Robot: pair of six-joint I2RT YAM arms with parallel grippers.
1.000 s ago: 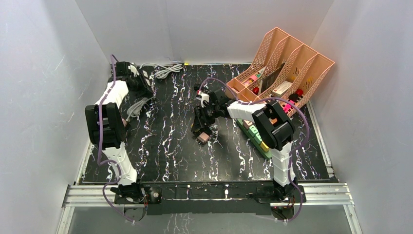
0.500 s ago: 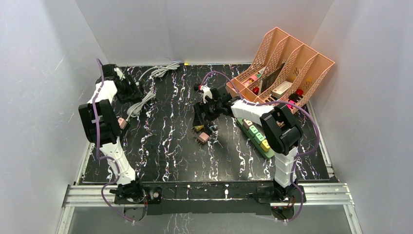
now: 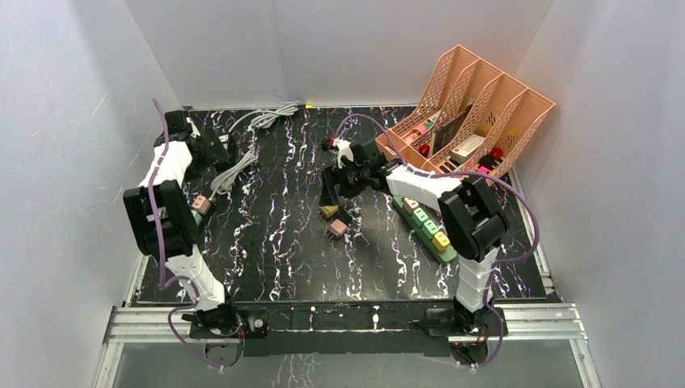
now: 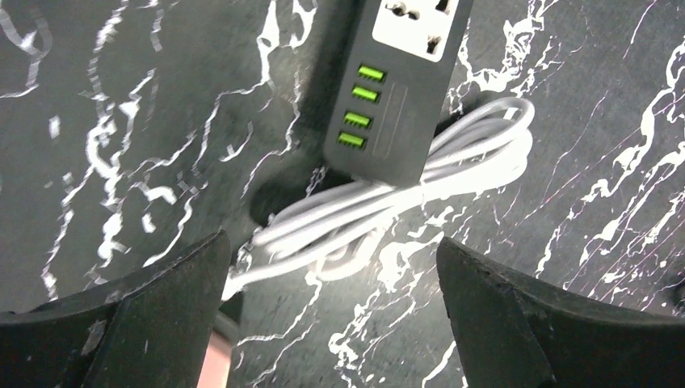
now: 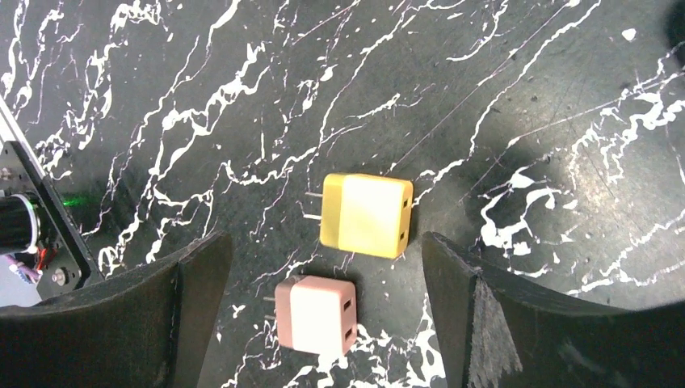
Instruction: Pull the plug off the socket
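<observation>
A yellow plug point(image 5: 367, 214) lies flat on the black marbled table, prongs pointing left, with a pink plug point(image 5: 317, 315) just below it. My right gripper point(image 5: 323, 267) hangs open above both, touching neither; from above it point(image 3: 333, 196) sits over the yellow plug point(image 3: 329, 212) and the pink plug point(image 3: 337, 229). The dark socket strip point(image 4: 396, 89) with green USB ports lies on a coiled white cable point(image 4: 404, 194). Above and short of it, my left gripper point(image 4: 331, 315) stands open and empty, at the table's far left point(image 3: 215, 152).
A green strip point(image 3: 424, 226) carrying several coloured plugs lies right of centre. A pink file organiser point(image 3: 468, 113) fills the back right corner. More grey cable point(image 3: 271, 118) lies at the back, and a small pink block point(image 3: 200, 205) sits beside the left arm.
Both grippers have opened. The right one let the yellow plug drop beside the pink plug and lifted away. The left one let go and drew back towards the left wall.
</observation>
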